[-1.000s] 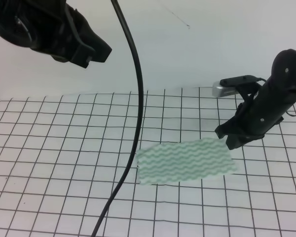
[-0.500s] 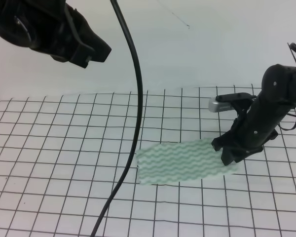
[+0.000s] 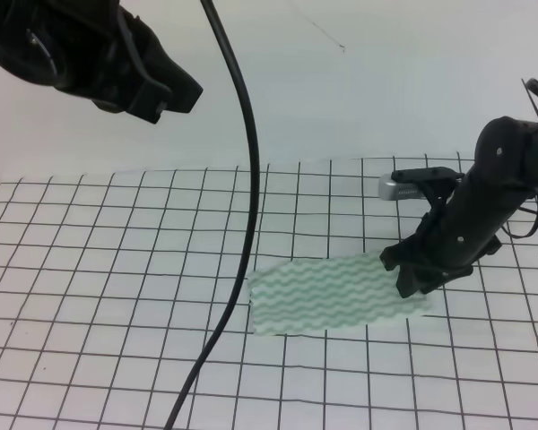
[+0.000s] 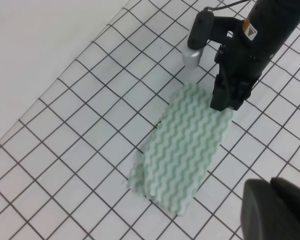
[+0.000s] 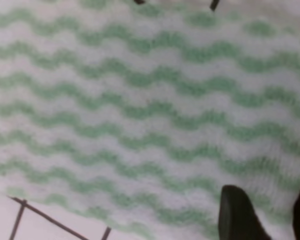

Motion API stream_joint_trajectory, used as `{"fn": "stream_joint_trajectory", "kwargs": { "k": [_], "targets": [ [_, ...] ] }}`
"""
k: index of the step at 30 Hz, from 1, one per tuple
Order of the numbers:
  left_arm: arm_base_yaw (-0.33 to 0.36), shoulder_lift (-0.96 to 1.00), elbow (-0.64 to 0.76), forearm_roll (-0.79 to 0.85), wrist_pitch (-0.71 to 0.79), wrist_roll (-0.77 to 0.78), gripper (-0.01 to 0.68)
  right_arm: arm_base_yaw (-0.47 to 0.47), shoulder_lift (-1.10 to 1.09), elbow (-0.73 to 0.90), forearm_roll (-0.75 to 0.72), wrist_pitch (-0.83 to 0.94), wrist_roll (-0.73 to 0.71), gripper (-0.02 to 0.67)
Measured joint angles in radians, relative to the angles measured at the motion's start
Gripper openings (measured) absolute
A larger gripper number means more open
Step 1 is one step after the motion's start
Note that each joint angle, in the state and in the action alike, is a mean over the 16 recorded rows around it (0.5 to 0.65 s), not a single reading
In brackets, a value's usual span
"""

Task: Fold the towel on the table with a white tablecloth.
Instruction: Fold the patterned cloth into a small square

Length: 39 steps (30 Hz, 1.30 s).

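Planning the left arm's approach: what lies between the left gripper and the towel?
Only bare gridded tablecloth, per the left wrist view, between left gripper and towel.

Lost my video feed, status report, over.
Right gripper down on towel's right end, jaws apart. Left gripper raised, clear. Towel flat, folded over once. Hanging cable crosses its left edge in view.

A plain white wall fills the back of the scene, smooth and bare apart from a thin dark hairline mark running slantwise near the top. The wall meets the work surface along a straight, nearly level line. Light is even and diffuse, with soft, faint shadows and no hard glare. In the left wrist view the same pale wall takes up the upper left corner. No floor or window shows.
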Motion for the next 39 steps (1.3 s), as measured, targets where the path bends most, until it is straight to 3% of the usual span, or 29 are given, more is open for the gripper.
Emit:
{"fn": "stream_joint_trajectory", "kwargs": {
  "k": [6,22,39],
  "targets": [
    [0.000,0.000,0.000,0.000,0.001,0.001,0.001,0.000,0.015,0.000,0.012,-0.001,-0.005,0.236],
    [0.000,0.000,0.000,0.000,0.000,0.002,0.000,0.005,-0.016,0.000,0.051,-0.020,-0.037,0.002],
    [0.000,0.000,0.000,0.000,0.006,0.002,0.000,0.147,-0.033,0.000,0.176,-0.117,-0.091,-0.001]
  ]
}}
